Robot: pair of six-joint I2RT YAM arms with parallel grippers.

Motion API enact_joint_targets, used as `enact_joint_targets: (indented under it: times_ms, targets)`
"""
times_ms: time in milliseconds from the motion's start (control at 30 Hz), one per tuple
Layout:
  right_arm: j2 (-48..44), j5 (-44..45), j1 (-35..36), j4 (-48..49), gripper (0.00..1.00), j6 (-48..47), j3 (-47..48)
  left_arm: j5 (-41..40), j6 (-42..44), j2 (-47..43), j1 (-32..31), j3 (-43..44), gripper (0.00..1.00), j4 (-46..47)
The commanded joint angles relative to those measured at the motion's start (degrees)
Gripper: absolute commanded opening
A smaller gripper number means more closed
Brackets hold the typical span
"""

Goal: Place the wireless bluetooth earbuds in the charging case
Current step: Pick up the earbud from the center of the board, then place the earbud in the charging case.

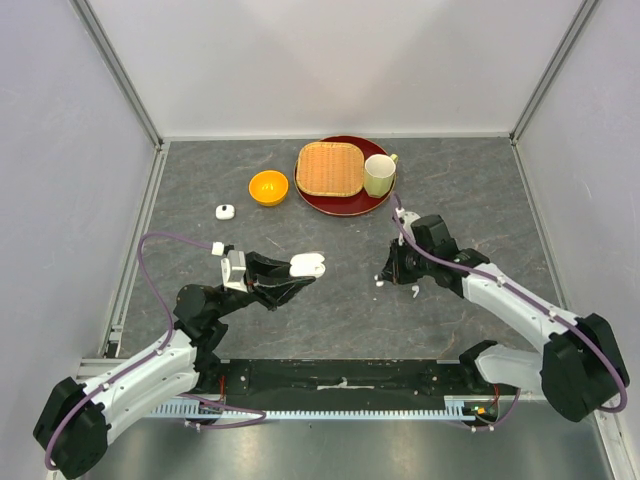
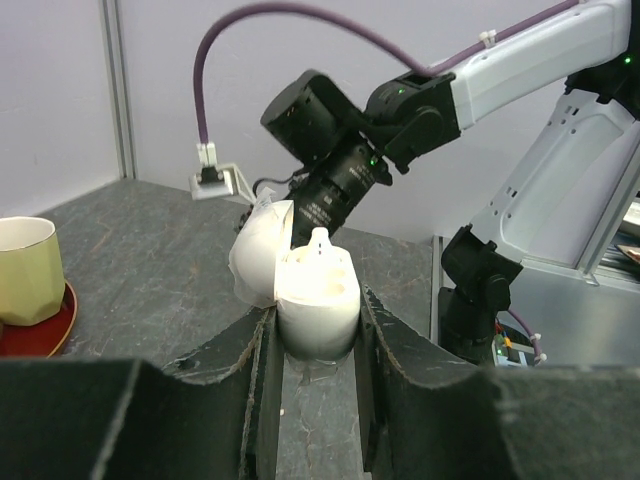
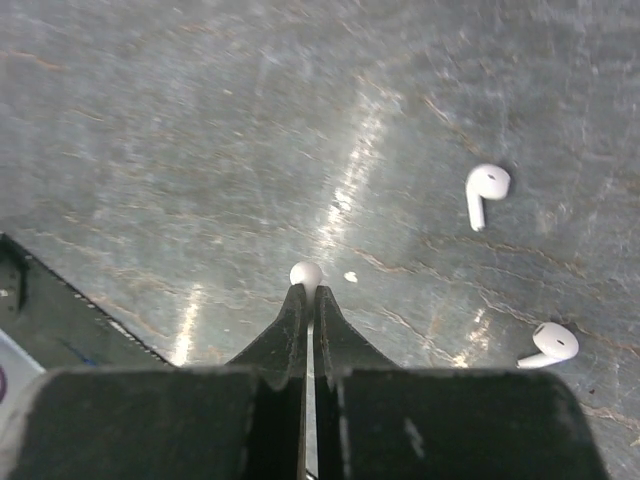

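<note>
Top view: clamping the left gripper (image 1: pixel 300 272) on the open charging case (image 1: pixel 310 263) over the grey table (image 1: pixel 340 330); moving the right gripper (image 1: pixel 386 278) above the tabletop.
Left wrist: showing a seated earbud (image 2: pixel 320 240) poking from the case.
Right wrist: pinching jaws together on a pinched earbud (image 3: pixel 305 272), leaving two loose earbuds (image 3: pixel 487 190) nearby.

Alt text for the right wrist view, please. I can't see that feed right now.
The right gripper is shut, its tips pinching a white earbud over the grey table. Two more earbuds lie loose on the picture's right side, one farther off and one nearer.
</note>
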Motion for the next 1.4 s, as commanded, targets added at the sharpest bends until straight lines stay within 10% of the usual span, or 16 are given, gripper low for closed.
enact_joint_targets:
  times_ms: [0, 733, 1367]
  targets:
    - [-4.63, -4.05, 0.12, -1.07, 0.00, -1.80, 6.05, -0.97, 0.41, -0.11, -0.19, -0.13, 0.02, 2.37]
    - [-12.37, -32.61, 2.40, -7.23, 0.00, -13.22, 26.18, 3.77, 0.23, 1.82, -0.19, 0.92, 0.02, 0.17]
    - [-3.23, -30.59, 15.85, -18.74, 0.00, -24.13, 39.46, 23.11, -5.48, 12.10, -0.28, 7.43, 0.02, 5.53]
